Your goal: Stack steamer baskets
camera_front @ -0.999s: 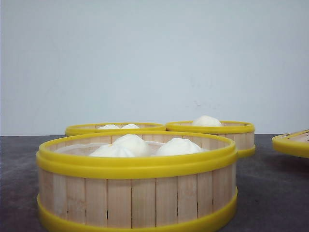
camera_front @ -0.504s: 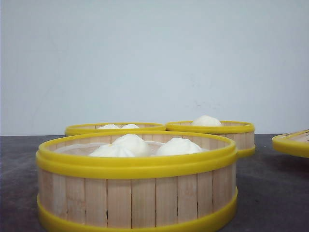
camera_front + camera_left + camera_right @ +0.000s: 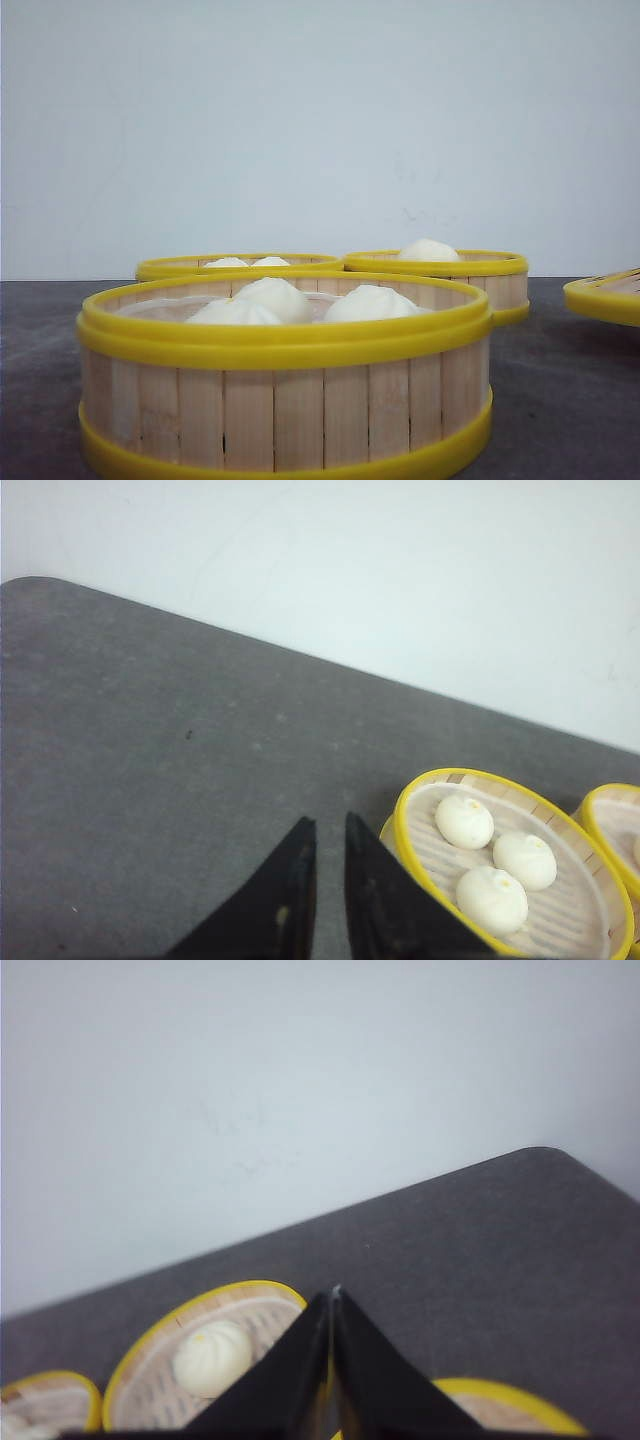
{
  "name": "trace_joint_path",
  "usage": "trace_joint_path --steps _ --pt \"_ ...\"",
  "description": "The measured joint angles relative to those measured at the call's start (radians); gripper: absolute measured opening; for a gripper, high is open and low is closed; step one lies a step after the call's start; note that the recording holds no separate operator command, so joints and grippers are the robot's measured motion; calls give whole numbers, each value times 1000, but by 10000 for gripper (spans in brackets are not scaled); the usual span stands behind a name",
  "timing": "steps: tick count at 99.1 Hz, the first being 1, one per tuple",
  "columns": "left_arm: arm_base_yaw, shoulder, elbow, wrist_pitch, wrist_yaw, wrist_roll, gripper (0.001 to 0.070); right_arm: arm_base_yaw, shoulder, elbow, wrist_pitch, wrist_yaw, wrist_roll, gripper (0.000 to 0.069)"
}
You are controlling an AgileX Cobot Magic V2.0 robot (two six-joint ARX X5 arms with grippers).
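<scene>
Three steamer baskets stand apart on the dark table, none on top of another. The nearest steamer basket (image 3: 285, 400) holds three white buns. Behind it to the left is a second basket (image 3: 240, 266) with buns, and to the right a third basket (image 3: 440, 268) with one bun. Neither gripper shows in the front view. My left gripper (image 3: 325, 822) hovers over bare table beside a three-bun basket (image 3: 510, 870); its jaws stand slightly apart with nothing between them. My right gripper (image 3: 333, 1293) is shut and empty, above the one-bun basket (image 3: 200, 1350).
A flat yellow-rimmed lid (image 3: 605, 295) lies at the right edge of the table; the lid (image 3: 510, 1405) also shows under my right gripper. A pale wall rises behind the table. The table's rounded far corners (image 3: 40, 585) show in both wrist views.
</scene>
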Motion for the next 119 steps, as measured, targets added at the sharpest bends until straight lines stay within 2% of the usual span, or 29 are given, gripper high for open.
trace_joint_path --steps 8,15,24,33,47,58,73,86,103,119 --pt "0 76 70 -8 0 11 56 18 74 80 -26 -22 -60 5" --pt "-1 113 82 14 1 23 143 36 109 111 -42 -45 -99 27" --pt "-13 157 82 31 25 42 289 51 137 116 -51 -84 -117 154" --pt "-38 209 82 71 83 61 339 59 168 120 -53 -124 -117 289" --pt "-98 334 103 114 98 76 357 68 212 121 -57 -175 -103 387" --pt "-147 472 178 112 98 79 357 74 233 128 -58 -201 -94 431" --pt "-190 687 323 63 98 79 357 85 240 133 -57 -204 -90 443" --pt "-212 898 468 -51 92 79 357 95 240 133 -57 -209 -87 443" --pt "-220 1130 633 -171 53 79 357 102 240 133 -57 -227 -84 443" --pt "-220 1281 729 -229 48 79 357 114 240 133 -59 -227 -84 443"
